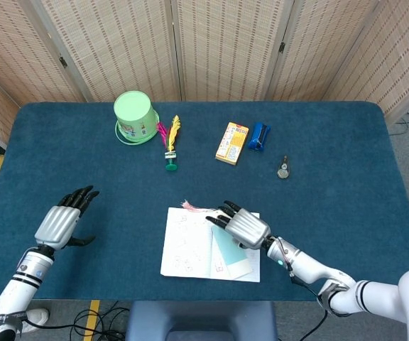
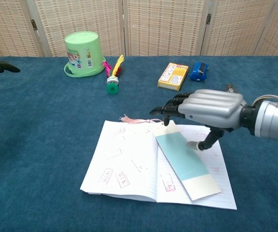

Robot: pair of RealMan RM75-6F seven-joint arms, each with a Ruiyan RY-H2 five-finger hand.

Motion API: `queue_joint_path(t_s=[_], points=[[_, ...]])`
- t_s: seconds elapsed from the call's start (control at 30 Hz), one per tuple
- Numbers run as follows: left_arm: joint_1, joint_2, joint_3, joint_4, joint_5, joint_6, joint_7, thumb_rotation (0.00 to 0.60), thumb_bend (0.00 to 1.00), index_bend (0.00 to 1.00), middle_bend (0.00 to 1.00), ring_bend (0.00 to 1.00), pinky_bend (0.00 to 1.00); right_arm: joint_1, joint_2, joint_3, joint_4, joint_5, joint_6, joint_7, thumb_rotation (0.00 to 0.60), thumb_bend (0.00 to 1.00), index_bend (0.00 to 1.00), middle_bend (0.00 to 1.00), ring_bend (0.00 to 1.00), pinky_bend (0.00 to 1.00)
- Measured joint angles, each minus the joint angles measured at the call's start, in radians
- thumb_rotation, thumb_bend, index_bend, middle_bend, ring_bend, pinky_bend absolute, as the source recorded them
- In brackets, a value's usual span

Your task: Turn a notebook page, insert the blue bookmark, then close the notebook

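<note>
Notebook (image 2: 129, 164) lay open and flat on the blue tabletop (image 2: 42, 145), near edge, centre. White ruled pages, small red-pink stamp marks scattered over both. Spine ran near-to-far.

Blue bookmark (image 2: 185, 164) lay on the right page, slanted, top end near the gutter and the far edge, bottom end towards the near right corner. Pale teal strip with a cream band at the near end; a pink tassel (image 2: 135, 119) trailed left from its top, across the far edge of the left page.

Right hand (image 2: 204, 112) stood over the far right part of the notebook, fingers spread and slightly curled, holding nothing. Fingertips (image 2: 165, 112) were just above the bookmark's top; contact could not be told from the chest view. Thumb pointed down at the right page.

Left hand (image 1: 62, 220) hovered well to the left, fingers apart, empty.

Far side of tabletop: green bucket (image 2: 84, 53) upside down, shuttlecock (image 2: 112, 75), yellow box (image 2: 173, 76).
</note>
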Motion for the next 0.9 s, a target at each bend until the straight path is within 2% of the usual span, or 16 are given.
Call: queue_joint_path(t_s=[0.1,0.17,0.37,0.9], points=[[0.002,0.003,0.000,-0.005,0.004,0.000,0.006,0.600,0.23,0.01,0.00,0.04,0.16,-0.019,0.015,-0.030,-0.014,-0.030,0.033,0.000,0.600,0.18,0.02,0.22,0.09,0.09],[0.003,0.005,-0.001,-0.010,0.004,-0.001,0.009,0.600,0.22,0.01,0.00,0.04,0.16,-0.035,0.024,-0.045,-0.019,-0.045,0.058,0.001,0.600,0.13,0.02,0.15,0.05,0.05],[0.008,0.008,-0.002,-0.026,0.007,0.002,0.019,0.600,0.23,0.01,0.00,0.04,0.16,-0.082,0.031,-0.072,-0.009,-0.073,0.125,0.007,0.600,0.06,0.00,0.04,0.00,0.00],[0.018,0.013,-0.001,-0.037,0.002,-0.008,0.028,0.600,0.23,0.01,0.00,0.04,0.16,-0.113,0.030,-0.105,0.000,-0.102,0.129,0.015,0.600,0.02,0.00,0.02,0.00,0.00]])
